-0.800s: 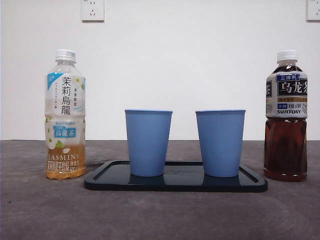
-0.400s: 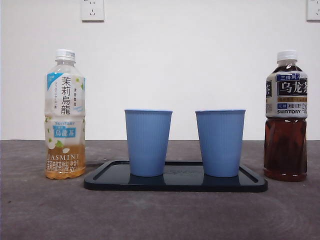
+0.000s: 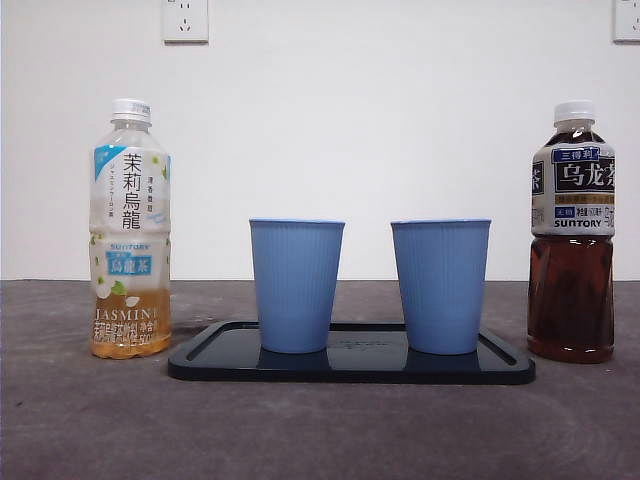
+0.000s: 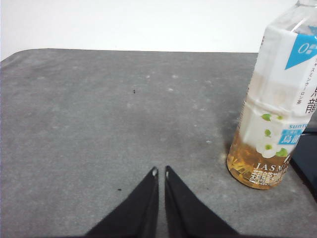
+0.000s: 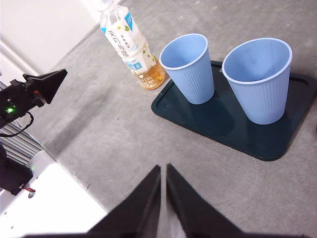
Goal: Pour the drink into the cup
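Note:
Two empty blue ribbed cups (image 3: 296, 285) (image 3: 440, 286) stand on a dark tray (image 3: 350, 366). A jasmine tea bottle (image 3: 130, 230) with pale drink low in it stands to the tray's left, capped. A dark oolong bottle (image 3: 571, 232), capped, stands to its right. My left gripper (image 4: 160, 172) is shut and empty, over bare mat beside the jasmine bottle (image 4: 277, 99). My right gripper (image 5: 163, 168) is shut and empty, above the mat in front of the tray (image 5: 233, 124), with both cups (image 5: 189, 67) (image 5: 258, 79) and the jasmine bottle (image 5: 130, 47) in its view.
A grey mat (image 3: 320, 430) covers the table before a white wall with sockets (image 3: 185, 20). The right wrist view shows the left arm's black tip (image 5: 42, 84) and the table's edge with a white base (image 5: 54, 203).

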Motion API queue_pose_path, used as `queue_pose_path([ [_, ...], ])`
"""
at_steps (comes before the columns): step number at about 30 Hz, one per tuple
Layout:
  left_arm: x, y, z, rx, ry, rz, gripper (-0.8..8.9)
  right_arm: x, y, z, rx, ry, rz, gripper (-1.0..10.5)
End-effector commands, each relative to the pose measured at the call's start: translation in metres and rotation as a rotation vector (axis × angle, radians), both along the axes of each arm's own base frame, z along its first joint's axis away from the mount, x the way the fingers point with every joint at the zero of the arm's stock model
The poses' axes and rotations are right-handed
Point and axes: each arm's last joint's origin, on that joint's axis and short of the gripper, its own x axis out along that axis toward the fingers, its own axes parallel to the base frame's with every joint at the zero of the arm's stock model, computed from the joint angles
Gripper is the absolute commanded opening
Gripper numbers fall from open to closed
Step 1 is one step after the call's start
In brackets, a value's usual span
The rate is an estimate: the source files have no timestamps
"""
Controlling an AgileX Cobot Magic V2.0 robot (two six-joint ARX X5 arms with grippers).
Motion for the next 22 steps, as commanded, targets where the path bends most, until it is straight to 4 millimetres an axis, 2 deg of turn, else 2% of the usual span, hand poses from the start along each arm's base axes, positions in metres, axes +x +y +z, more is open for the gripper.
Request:
queue_pose_path([
  [1, 0.001, 0.0, -0.007, 0.013, 0.025, 0.003, 0.2, -0.001, -0.001, 0.005, -0.002, -0.038, -0.009, 0.1],
  [5, 0.001, 0.0, -0.007, 0.013, 0.025, 0.003, 0.2, 0.0, -0.006, -0.002, -0.013, -0.072, -0.106, 0.1],
  [8, 0.001, 0.0, -0.007, 0.013, 0.025, 0.003, 0.2, 0.008, -0.011, -0.016, -0.036, -0.148, -0.205, 0.1],
  [12, 0.001, 0.0, -0.007, 0.013, 0.025, 0.003, 0.2, 0.023, -0.021, -0.049, -0.097, -0.294, -0.453, 0.1],
  [15, 0.001, 0.0, -0.007, 0.013, 0.025, 0.003, 0.2, 0.029, -0.027, -0.082, -0.143, -0.387, -0.599, 0.1],
  [19, 0.001, 0.0, -0.007, 0.013, 0.025, 0.003, 0.2, 0.031, -0.031, -0.118, -0.163, -0.461, -0.732, 0.1],
  [22, 0.001, 0.0, -0.007, 0.013, 0.024, 0.003, 0.2, 0.031, -0.033, -0.135, -0.231, -0.448, -0.775, 0.1],
])
